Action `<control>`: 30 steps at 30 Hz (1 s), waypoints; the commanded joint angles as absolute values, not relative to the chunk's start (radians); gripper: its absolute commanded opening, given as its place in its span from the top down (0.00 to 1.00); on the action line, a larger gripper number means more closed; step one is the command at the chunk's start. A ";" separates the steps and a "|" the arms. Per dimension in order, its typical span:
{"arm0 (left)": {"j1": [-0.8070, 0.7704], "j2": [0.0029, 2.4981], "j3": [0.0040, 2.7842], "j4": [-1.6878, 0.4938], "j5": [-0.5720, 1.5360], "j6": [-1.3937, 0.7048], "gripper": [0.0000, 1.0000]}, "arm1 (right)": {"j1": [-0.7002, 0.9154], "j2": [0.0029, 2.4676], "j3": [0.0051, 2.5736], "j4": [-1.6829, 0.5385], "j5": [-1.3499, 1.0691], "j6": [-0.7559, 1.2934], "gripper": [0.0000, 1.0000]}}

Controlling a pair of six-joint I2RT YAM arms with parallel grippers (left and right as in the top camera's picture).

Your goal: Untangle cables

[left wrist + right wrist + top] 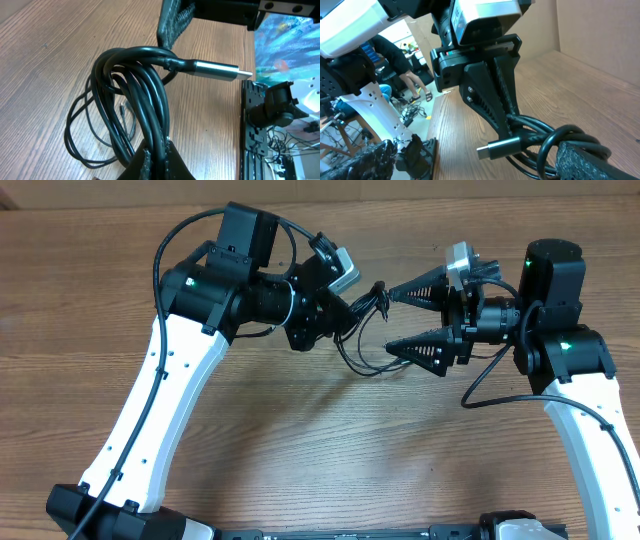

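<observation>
Overhead: left gripper [353, 307] clamps one bundle of cables [377, 297] — right gripper [390, 320] gapes.

Both arms angling inward; left gripper [353, 307] clamping the cables [374, 299], right gripper [388, 321] facing it, holding jaws wide apart

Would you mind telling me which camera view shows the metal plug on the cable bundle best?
The left wrist view: the plug is close, side-on and unobstructed. The right wrist view shows it shadowed, near the frame's bottom. Overhead, it is too small to tell among the cables.
</observation>
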State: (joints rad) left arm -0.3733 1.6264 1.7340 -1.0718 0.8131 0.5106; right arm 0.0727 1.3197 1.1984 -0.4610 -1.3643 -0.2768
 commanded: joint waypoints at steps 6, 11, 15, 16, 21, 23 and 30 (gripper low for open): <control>-0.380 1.627 1.736 -1.072 0.873 0.581 0.96 | 0.077 1.325 1.219 -0.450 -1.359 -0.229 0.00; -0.380 1.627 1.736 -1.042 0.887 0.581 0.96 | 0.078 1.348 1.219 -0.450 -1.337 -0.160 0.00; -0.380 1.627 1.736 -1.010 0.887 0.581 0.96 | 0.078 1.354 1.219 -0.450 -1.338 -0.149 0.00; -0.381 1.628 1.736 -1.005 0.887 0.581 0.96 | 0.078 1.354 1.219 -0.450 -1.338 -0.149 0.00; -0.384 1.629 1.736 -1.005 0.887 0.581 0.96 | 0.078 1.354 1.219 -0.446 -1.338 -0.149 0.01; -0.392 1.631 1.736 -1.006 0.883 0.581 0.96 | 0.078 1.354 1.219 -0.439 -1.338 -0.149 0.04; -0.418 1.642 1.736 -1.001 0.842 0.580 0.96 | 0.078 1.354 1.219 -0.427 -1.348 -0.137 0.13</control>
